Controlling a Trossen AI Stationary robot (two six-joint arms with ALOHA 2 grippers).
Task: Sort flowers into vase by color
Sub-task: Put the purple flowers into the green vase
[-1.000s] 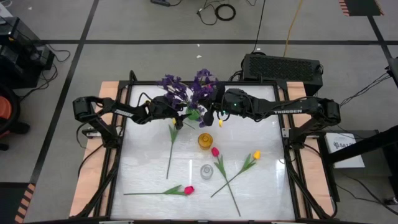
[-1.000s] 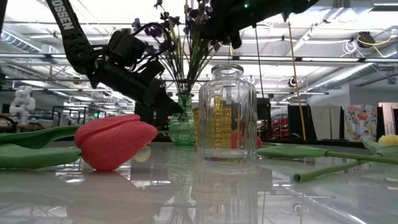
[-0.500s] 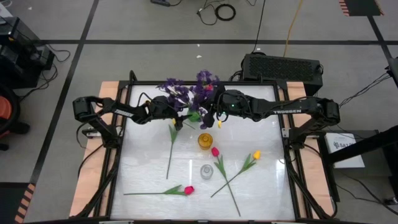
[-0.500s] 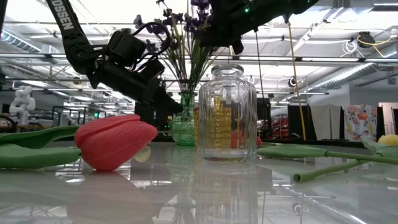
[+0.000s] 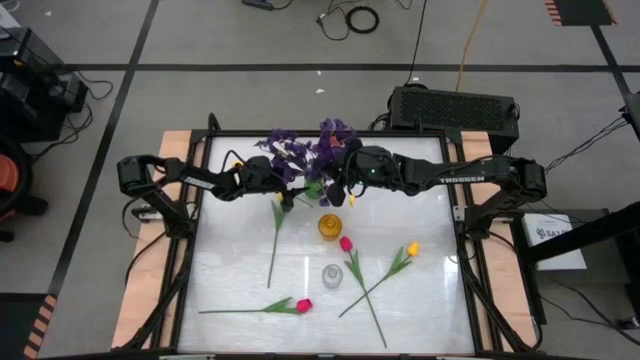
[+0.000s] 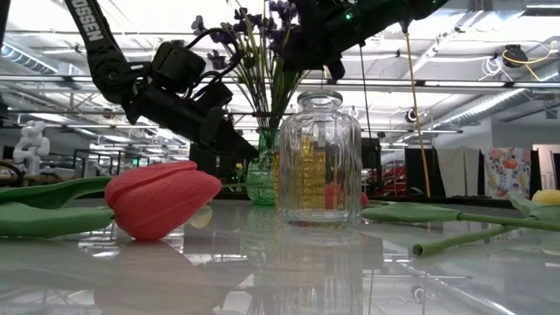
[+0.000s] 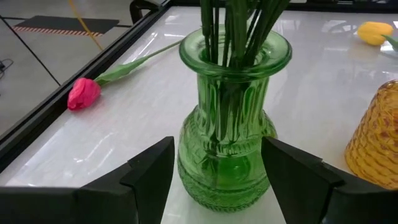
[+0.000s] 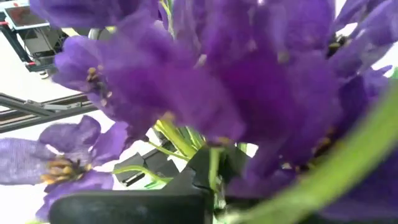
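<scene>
A pink-red tulip (image 5: 303, 305) is seen lying at about seven o'clock on the white table (image 5: 240, 260), its stem stretched toward the left edge, with a long green stem (image 5: 275, 235) resting above it toward the centre. At about eleven o'clock the left gripper (image 7: 214, 180) is held with its fingers spread on either side of the green vase (image 7: 227, 124), close beside the glass but not seen to press it, apparently so that the vase is steadied while stems are fed in. The purple sprigs (image 5: 305, 150) are stood in that vase, their stems dropping through its neck. Just right of them, at twelve o'clock, the right gripper (image 5: 335, 185) is positioned among the blooms, its fingers closed or very nearly so; whether a stem is gripped cannot be told, since purple petals crowd its camera. Below, near the centre, the amber vase (image 5: 330, 225) and the clear jar (image 5: 332, 275) are left empty, presumably awaiting the other colours. A second pink-red tulip (image 5: 346, 243) lies between them, and a yellow tulip (image 5: 412, 248) is seen toward four o'clock, neither yet sorted.
</scene>
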